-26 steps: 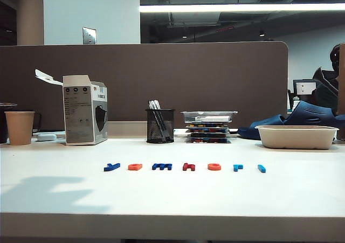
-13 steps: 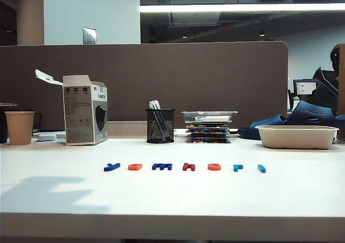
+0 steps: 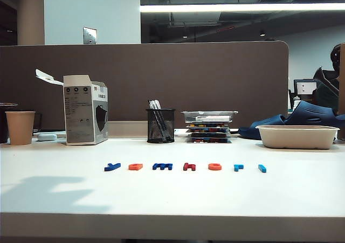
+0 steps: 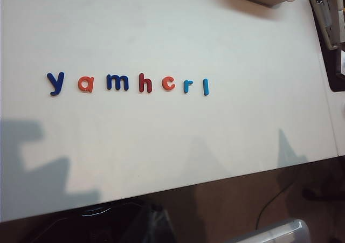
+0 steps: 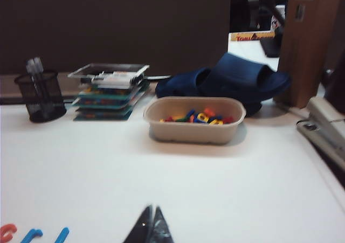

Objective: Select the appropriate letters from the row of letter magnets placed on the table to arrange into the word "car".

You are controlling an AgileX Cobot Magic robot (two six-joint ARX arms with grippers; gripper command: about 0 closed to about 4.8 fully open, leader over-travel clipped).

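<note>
White table (image 3: 54, 194) carries the row of letter magnets (image 4: 127, 83) reading y a m h c r l, well back from its front edge. In it: orange "a" (image 4: 85, 84), orange-red "c" (image 4: 168, 84), light-blue "r" (image 4: 187, 85). Right gripper (image 5: 150, 228) low over the table, fingertips together, holding nothing; left gripper shut and empty.

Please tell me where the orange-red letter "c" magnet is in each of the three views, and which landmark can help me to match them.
Exterior view: the orange-red rounded plastic "c" magnet lies fifth from the left in the row, right of centre on the table.
Left wrist view: "c" sits between the dark-red "h" and the light-blue "r".
Right wrist view: only part of it shows at the picture's edge.
Shared landmark: the light-blue "r", right beside it in all views.
</note>
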